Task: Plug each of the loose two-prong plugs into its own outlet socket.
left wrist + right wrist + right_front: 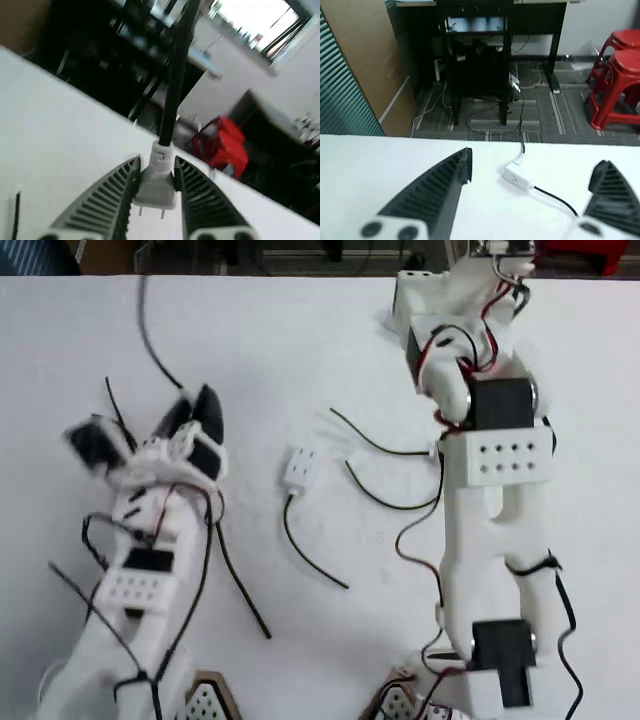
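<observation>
We see the left arm (pixel 140 570) leaning in from the near edge of the table (pixel 300 340), its wrist angled so the fingers point toward the far side. The left gripper (pixel 156 162) is clamped on a two-prong plug (pixel 157 187). Both ribbed black fingers (pixel 112 197) press the smooth white plastic body, and the two thin metal prongs stick out on the wrist side. A round black cord (pixel 172 85) leaves the plug straight past the fingertips.

From above, the left gripper (pixel 195 412) has a small white outlet socket (pixel 300 468) lying flat off to its side, well apart from it, between the two arms. A thin dark wire (pixel 305 550) curls away from it.

The right arm (pixel 495 510) stretches almost straight from the near edge to the far edge. The right gripper (pixel 536 160) has its triangular ribbed fingers (pixel 440 187) spread wide, holding nothing. Ahead of it, between the fingertips, a small white connector block (pixel 516 177) rests on the table with a black lead (pixel 555 197) running toward one finger. We cannot tell whether it is a plug or a socket.
</observation>
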`<action>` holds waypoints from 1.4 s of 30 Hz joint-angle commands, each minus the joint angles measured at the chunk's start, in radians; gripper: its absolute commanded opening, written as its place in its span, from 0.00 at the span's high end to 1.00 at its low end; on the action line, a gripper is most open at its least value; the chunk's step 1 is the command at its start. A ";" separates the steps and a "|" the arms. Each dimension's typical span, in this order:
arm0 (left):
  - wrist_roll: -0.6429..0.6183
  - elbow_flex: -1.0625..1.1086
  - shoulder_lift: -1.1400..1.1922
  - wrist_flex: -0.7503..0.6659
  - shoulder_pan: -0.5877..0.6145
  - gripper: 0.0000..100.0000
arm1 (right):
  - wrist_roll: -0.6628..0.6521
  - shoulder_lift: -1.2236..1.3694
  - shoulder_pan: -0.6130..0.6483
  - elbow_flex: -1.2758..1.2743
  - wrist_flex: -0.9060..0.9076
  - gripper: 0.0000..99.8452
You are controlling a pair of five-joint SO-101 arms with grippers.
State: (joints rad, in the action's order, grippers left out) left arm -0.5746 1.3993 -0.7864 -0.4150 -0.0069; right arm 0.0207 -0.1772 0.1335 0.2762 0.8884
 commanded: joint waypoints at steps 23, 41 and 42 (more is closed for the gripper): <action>-0.270 -0.084 -0.154 -0.523 -0.015 0.98 | 0.305 0.616 0.259 1.079 0.757 0.64; -0.937 0.005 -0.162 -0.531 0.094 0.97 | 0.143 0.591 0.575 1.010 0.829 0.91; -0.933 0.008 -0.162 -0.525 0.096 0.97 | 0.141 0.585 0.584 1.003 0.829 0.92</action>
State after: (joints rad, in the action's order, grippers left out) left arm -1.4799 1.4101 -0.9229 -0.9275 0.0667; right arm 0.1726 0.4519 0.6767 1.2950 1.7139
